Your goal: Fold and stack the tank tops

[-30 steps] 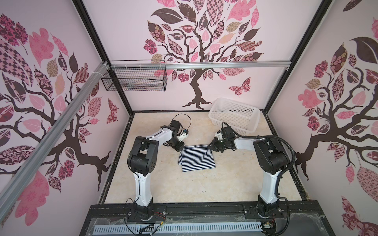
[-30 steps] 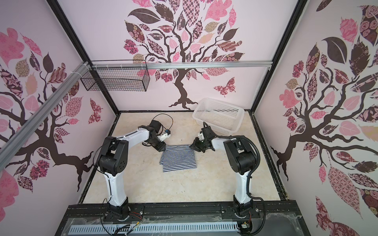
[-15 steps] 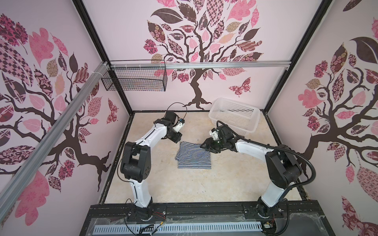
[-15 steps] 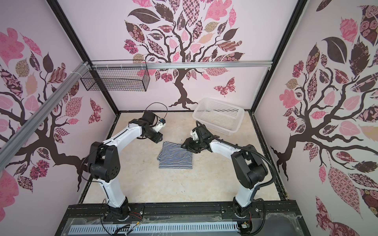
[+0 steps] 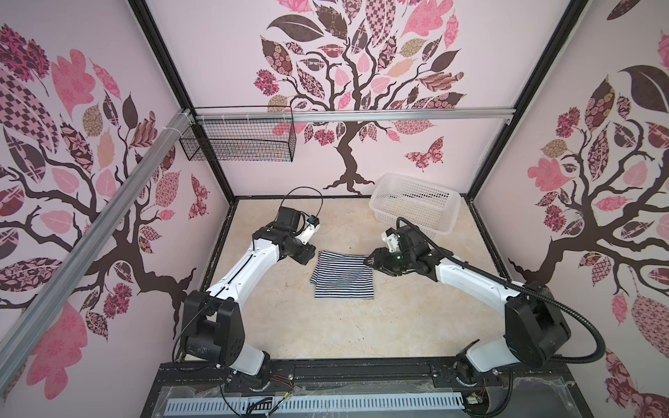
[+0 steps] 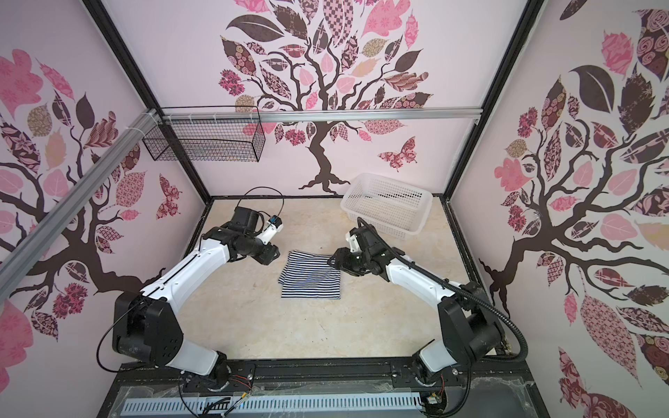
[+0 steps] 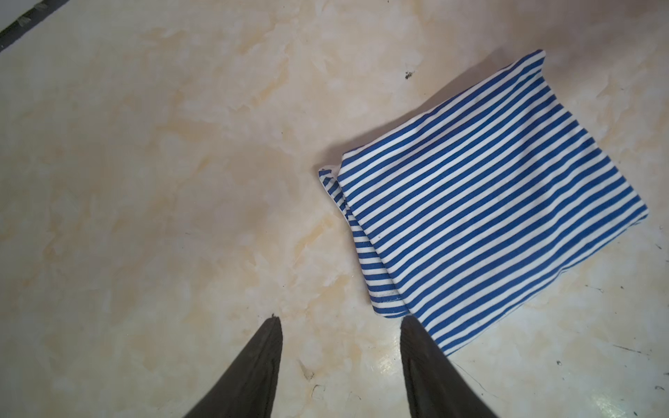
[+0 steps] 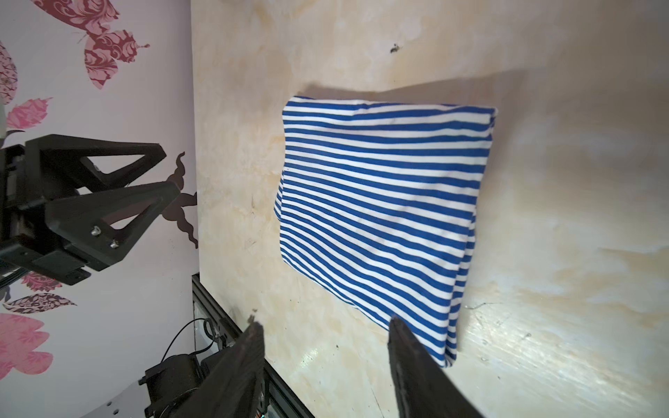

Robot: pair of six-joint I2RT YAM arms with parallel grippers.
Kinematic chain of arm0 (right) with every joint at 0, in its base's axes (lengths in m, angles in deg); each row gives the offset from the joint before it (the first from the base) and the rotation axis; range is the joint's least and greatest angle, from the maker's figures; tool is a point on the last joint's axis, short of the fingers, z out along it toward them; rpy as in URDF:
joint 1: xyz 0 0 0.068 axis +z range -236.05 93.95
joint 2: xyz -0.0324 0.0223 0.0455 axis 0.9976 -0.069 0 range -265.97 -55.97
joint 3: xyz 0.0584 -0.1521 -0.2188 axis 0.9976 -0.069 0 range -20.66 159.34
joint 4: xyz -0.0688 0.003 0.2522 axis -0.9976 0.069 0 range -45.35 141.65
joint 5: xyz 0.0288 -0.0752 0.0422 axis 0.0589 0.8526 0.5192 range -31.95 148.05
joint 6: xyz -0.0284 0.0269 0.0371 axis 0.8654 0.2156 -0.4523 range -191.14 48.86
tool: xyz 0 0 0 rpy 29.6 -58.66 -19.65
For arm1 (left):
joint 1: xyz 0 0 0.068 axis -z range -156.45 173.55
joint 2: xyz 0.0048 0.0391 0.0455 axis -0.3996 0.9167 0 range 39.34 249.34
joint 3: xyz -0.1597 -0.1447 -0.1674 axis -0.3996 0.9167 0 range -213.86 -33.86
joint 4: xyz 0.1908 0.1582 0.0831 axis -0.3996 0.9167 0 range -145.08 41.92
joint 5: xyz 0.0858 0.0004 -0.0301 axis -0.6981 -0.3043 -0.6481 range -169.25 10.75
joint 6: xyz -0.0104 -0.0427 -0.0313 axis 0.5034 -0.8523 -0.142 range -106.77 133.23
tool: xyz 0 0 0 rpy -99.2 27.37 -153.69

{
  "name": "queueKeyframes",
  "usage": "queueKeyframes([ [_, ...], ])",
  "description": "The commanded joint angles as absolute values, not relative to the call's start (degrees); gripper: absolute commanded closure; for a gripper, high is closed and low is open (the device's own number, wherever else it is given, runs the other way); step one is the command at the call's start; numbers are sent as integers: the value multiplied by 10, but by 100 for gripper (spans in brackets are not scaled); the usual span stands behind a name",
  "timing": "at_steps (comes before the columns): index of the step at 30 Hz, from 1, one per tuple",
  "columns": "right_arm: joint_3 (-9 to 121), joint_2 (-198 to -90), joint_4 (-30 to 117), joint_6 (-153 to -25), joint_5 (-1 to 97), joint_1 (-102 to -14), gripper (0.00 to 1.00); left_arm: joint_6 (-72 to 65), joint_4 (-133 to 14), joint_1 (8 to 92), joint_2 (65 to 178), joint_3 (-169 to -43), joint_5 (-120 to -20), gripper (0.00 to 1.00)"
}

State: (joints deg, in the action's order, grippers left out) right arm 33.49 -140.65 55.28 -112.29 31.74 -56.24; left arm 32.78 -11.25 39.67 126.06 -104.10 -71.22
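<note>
Flat on the table (image 5: 344, 325), centre of both top views: a folded striped tank top (image 5: 343, 275), a second striped layer peeking out along one edge. Just beside its upper-left corner, the left gripper (image 5: 307, 256), jaws apart, nothing between them. Over the upper-right corner, the right gripper (image 5: 372, 261), likewise spread and empty. Farther back, upper right, a white basket (image 5: 412, 217).
</note>
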Motion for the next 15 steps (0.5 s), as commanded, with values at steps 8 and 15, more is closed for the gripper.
queueKeyframes([
  [8,295,-1402,541,-1120,331,-564,50,314,-134,424,1278,-999,-678,44],
  [15,310,-1431,527,-1122,319,-563,52,303,-126,425,1336,-1009,-673,45],
])
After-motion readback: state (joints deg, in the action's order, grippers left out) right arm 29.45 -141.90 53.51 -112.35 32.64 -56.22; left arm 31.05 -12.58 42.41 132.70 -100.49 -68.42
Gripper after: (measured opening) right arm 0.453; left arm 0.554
